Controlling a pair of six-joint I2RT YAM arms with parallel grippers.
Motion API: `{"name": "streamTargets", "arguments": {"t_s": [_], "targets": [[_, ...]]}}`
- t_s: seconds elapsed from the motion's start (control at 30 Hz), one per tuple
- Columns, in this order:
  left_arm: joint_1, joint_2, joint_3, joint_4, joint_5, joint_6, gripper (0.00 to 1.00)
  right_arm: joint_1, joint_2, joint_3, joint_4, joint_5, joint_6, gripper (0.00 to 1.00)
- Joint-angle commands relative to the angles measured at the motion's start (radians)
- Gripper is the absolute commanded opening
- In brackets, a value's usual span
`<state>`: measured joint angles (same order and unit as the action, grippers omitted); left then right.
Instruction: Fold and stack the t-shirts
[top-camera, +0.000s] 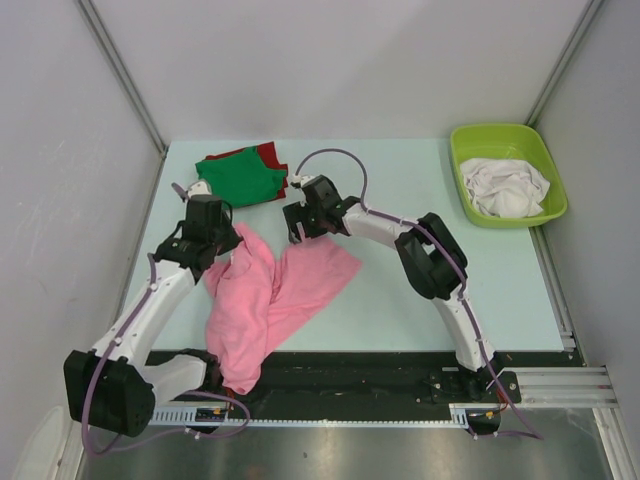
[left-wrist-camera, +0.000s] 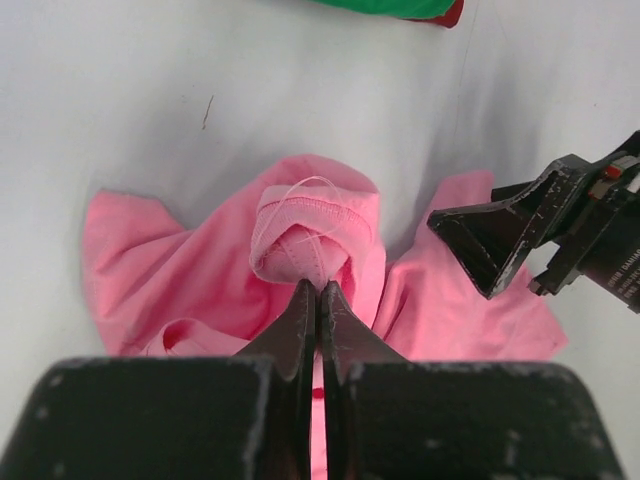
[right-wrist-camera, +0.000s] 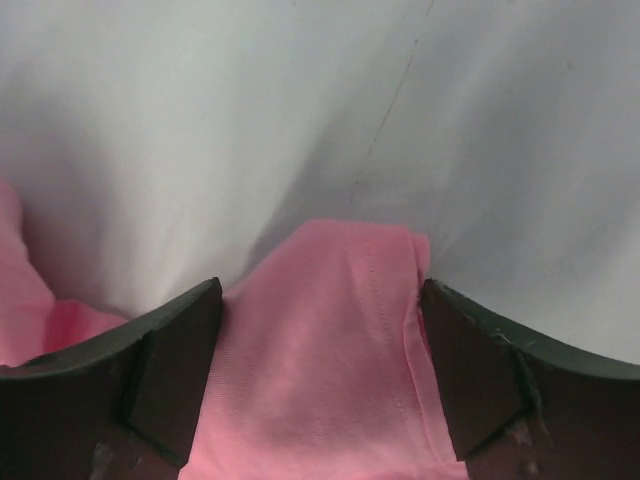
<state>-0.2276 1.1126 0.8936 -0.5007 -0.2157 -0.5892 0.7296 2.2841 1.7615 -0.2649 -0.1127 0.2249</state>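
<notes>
Both arms (top-camera: 150, 300) are white with black joints (top-camera: 430, 265) and lilac cables (top-camera: 335, 151) (pincer fingers (right-wrist-camera: 170, 370) scuffed black).

Both arms reach forward, elbows bent. The left gripper (left-wrist-camera: 318, 287) pinches the pink t-shirt (left-wrist-camera: 180, 270), jaws together; the right gripper (right-wrist-camera: 320, 292) has its jaws spread wide.

A large pink t-shirt (top-camera: 250, 320) was spread crumpled at the near left, with 1 fold gathered upward into a bunch. A green t-shirt (top-camera: 240, 178) was laid folded on a red t-shirt (top-camera: 268, 153) at the far left. White t-shirts (top-camera: 508, 187) were heaped at the far right.
</notes>
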Motion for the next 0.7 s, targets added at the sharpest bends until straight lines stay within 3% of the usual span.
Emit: {"name": "streamTargets", "arguments": {"t_s": [0.0, 0.03, 0.1, 0.13, 0.2, 0.33, 0.43, 0.67], "targets": [[0.007, -0.048, -0.021, -0.015, -0.008, -0.023, 0.00, 0.002, 0.051, -0.008, -0.034, 0.033, -0.024, 0.78], [0.005, -0.063, -0.025, -0.015, -0.005, -0.024, 0.00, 0.001, 0.052, -0.014, -0.033, 0.036, -0.028, 0.64], [0.005, -0.083, -0.038, -0.015, -0.002, -0.024, 0.00, 0.002, 0.055, -0.016, -0.039, 0.057, -0.039, 0.46], [0.007, -0.097, -0.041, -0.019, -0.002, -0.023, 0.00, 0.002, 0.052, -0.017, -0.040, 0.068, -0.045, 0.29], [0.007, -0.126, -0.039, -0.025, 0.015, -0.015, 0.00, -0.001, 0.038, -0.020, -0.051, 0.113, -0.053, 0.03], [0.007, -0.181, -0.004, -0.076, 0.033, -0.004, 0.00, -0.035, -0.075, -0.089, -0.036, 0.252, -0.068, 0.00], [0.007, -0.246, 0.054, -0.107, 0.052, -0.001, 0.00, -0.097, -0.253, -0.157, -0.051, 0.339, -0.068, 0.00], [0.005, -0.255, 0.351, -0.183, 0.176, 0.023, 0.00, -0.196, -0.736, -0.226, -0.114, 0.563, -0.058, 0.00]]}}
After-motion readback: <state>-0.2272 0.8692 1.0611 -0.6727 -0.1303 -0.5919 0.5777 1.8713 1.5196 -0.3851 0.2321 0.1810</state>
